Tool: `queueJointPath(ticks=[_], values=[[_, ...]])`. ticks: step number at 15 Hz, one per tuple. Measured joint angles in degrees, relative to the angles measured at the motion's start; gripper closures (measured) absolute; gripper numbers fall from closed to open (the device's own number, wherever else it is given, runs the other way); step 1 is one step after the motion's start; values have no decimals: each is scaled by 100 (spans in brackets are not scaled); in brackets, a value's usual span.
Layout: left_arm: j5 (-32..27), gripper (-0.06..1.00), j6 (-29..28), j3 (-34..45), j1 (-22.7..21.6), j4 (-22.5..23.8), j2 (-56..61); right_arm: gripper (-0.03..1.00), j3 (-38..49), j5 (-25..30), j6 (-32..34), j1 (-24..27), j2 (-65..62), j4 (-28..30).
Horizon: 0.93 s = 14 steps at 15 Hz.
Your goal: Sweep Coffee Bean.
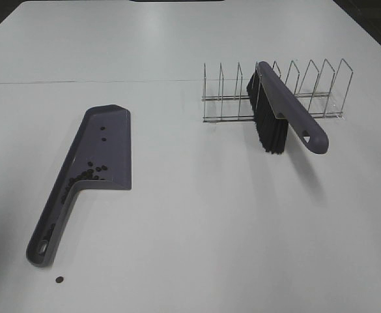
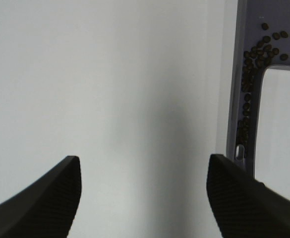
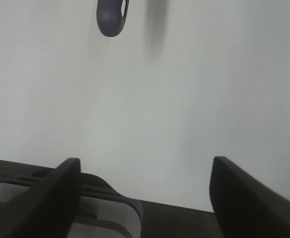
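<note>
Overhead, you can see the purple dustpan (image 1: 102,147) lying flat on the white table (image 1: 197,228), its long handle running toward the near left corner, with most of the coffee beans (image 1: 86,175) heaped where the pan narrows into the handle, a couple higher up on the pan floor, some down in the handle channel, and one stray bean (image 1: 60,280) loose on the table just beyond the handle's end. The brush (image 1: 282,114) leans in the wire rack (image 1: 275,91) on the right, black bristles hanging down and the handle with its hanging hole pointing toward you; neither arm shows in this view. From the left wrist, the left gripper (image 2: 144,196) stands open and holds nothing, hovering over bare table beside the dustpan handle (image 2: 240,99), where beans crowd the channel. From the right wrist, the right gripper (image 3: 145,193) is likewise spread and empty, with the brush's handle tip (image 3: 112,17) well ahead of it. Judge the beans as tiny, light, hard and quick to roll, so you would not pinch them; sweep gently. Take the rigid plastic brush by mid-handle, clear of the bristles, and steady the light dustpan by its handle, kept level so nothing spills.
</note>
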State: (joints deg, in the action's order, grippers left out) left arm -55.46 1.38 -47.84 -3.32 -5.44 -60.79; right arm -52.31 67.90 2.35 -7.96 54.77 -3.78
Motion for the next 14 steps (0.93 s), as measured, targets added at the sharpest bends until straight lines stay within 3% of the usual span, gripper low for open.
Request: queueJointPath(ticks=[5, 8, 14], values=[[-86, 29, -97, 894, 11, 6, 1925, 34, 1278, -418, -69, 0, -1811, -29], [-132, 29, -212, 1421, 258, 63, 2871, 34, 1833, -710, -235, 0, -2756, -29], [-390, 29, -390, 1627, 275, 246, 4750, 34, 2487, -1060, -395, 0, -4314, -29]])
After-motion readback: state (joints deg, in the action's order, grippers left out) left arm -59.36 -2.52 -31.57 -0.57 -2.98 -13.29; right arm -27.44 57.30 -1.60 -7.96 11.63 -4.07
